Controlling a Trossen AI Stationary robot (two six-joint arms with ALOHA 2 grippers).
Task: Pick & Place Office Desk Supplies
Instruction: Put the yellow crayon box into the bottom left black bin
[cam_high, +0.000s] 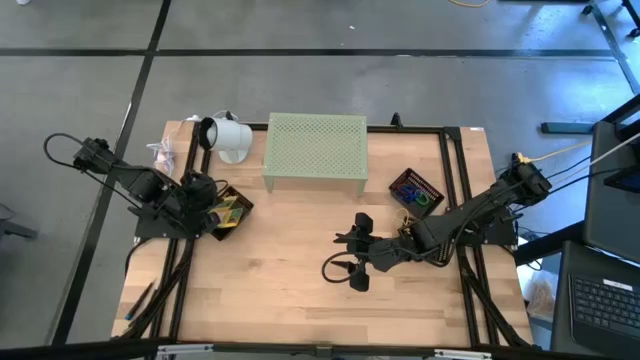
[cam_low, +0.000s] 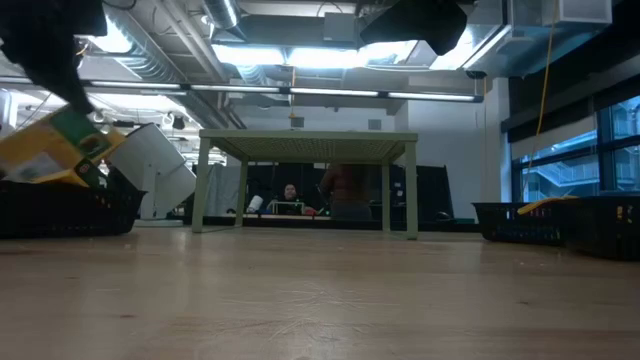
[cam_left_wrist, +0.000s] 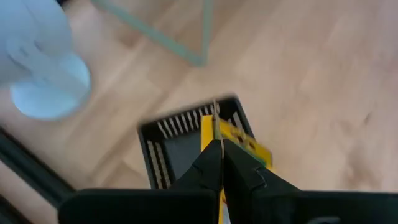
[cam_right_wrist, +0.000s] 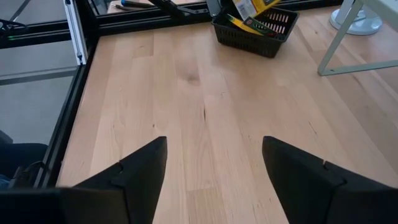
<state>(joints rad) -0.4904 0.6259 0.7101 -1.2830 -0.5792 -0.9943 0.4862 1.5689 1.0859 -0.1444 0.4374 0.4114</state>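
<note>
The left gripper (cam_high: 212, 205) hangs over the black mesh tray (cam_high: 238, 212) at the left side of the pale wooden table (cam_high: 300, 270); its fingers (cam_left_wrist: 214, 168) are pressed together on the thin edge of a flat yellow box with green print (cam_left_wrist: 239, 142), which is tilted and lifted partly above the tray's rim, as the low view shows with the yellow-green box (cam_low: 55, 148) slanting above the dark tray wall (cam_low: 65, 212); more yellow-green packaging lies inside that tray, seen across the table from the right wrist (cam_right_wrist: 255, 25); the right gripper (cam_high: 352, 255) hovers over bare wood near the middle of the table, its two dark fingers (cam_right_wrist: 140, 171) spread wide apart with nothing between them; a second black mesh tray (cam_high: 415, 192) sits at the right, just beyond the right arm, holding small clip rings in blue, red and green (cam_high: 412, 194), too small to tell apart singly; a pale green perforated stand (cam_high: 315, 150) stands at the far middle of the table, between the two trays; a white cylindrical desk lamp head (cam_high: 226, 136) lies tilted at the far left, near the stand's left end.
</note>
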